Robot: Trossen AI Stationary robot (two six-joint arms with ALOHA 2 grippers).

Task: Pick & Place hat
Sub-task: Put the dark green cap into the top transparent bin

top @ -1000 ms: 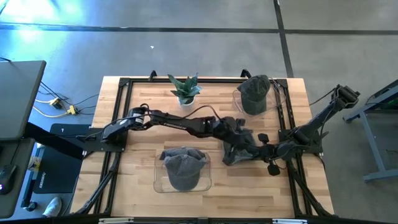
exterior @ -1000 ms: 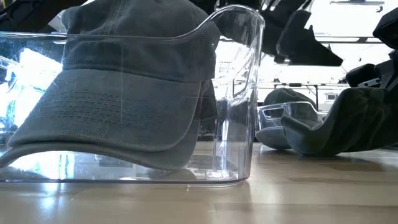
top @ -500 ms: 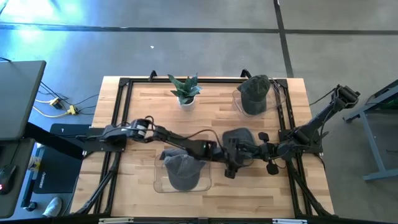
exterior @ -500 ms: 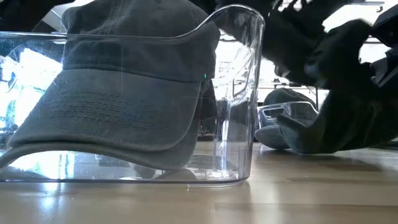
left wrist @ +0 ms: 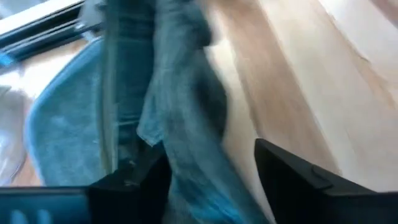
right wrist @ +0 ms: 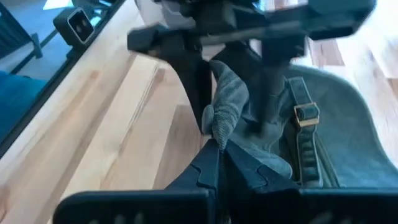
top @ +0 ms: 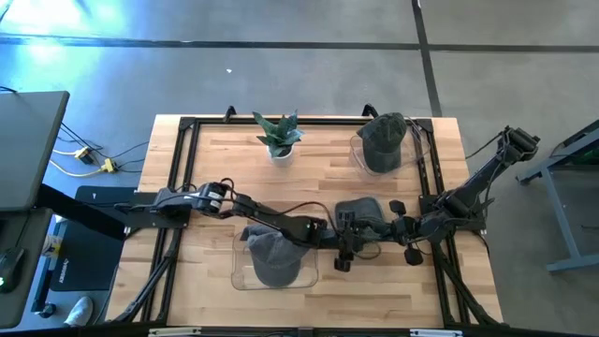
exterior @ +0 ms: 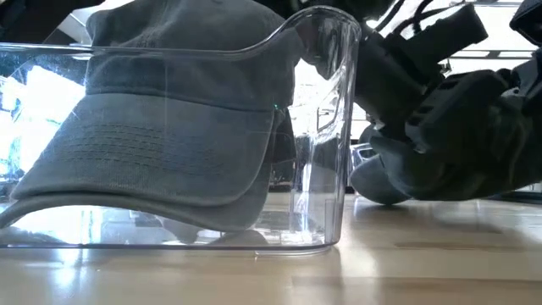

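A grey-green hat [top: 361, 212] lies right of the table's middle, between my two grippers. My right gripper [right wrist: 219, 148] comes from the right [top: 384, 226] and is shut on it. My left gripper [top: 346, 236] reaches across from the left. It stands open, a finger [right wrist: 199, 81] on each side of a raised fold [right wrist: 229, 99] of the hat. Whether those fingers touch the cloth, I cannot tell. In the left wrist view the cloth [left wrist: 186, 143] runs between the fingers. In the low view the hat [exterior: 457, 169] sits behind dark arm parts. My right gripper pinches a bunched fold of the hat's rim [right wrist: 221, 127] between its two fingertips, beside the back strap and its buckle [right wrist: 305, 114]. The fingers come at a slant from the table's right side. The fold stands up above them, and the rest of the hat lies on the table.
A clear bin [top: 273, 262] near the front edge holds another hat [exterior: 161, 144]. A second clear bin with a hat [top: 384, 142] stands at the far right. A small potted plant [top: 278, 134] is at the far middle. A black frame [top: 178, 159] borders the table.
My left gripper has come down and a little toward the table's near edge and now hangs over the hat's near left side. The hat, already crumpled and partly raised before, is bunched smaller, with a fold raised. My right gripper has stayed shut.
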